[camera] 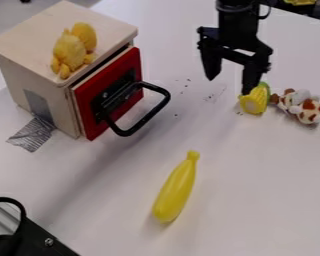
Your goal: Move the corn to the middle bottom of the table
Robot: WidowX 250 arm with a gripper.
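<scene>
Box: a pale wooden block [29, 80] at the far left.
Door: a red panel [132, 68] on the box's right side, with a black handle [149, 116] jutting out over the table [256, 200].
Box top: a fluffy yellow toy [70, 50].
Foil: a crinkled grey patch [32, 134] at the box's near left foot.
Banana: a yellow one [176, 187] lies aslant near the middle, stem far and right, between the corn [254, 103] and the table's near side.
Spotted toy: a white and brown one [301, 106] lies close at the corn's right; whether they touch is hard to tell.
Near left corner: a black object [49, 242].
Corn: on the table at the far right, under the right finger of the gripper [231, 85]; whether finger and corn touch is unclear.
Gripper: hangs with its fingers spread, the left one off to the corn's left, nothing held.
</scene>
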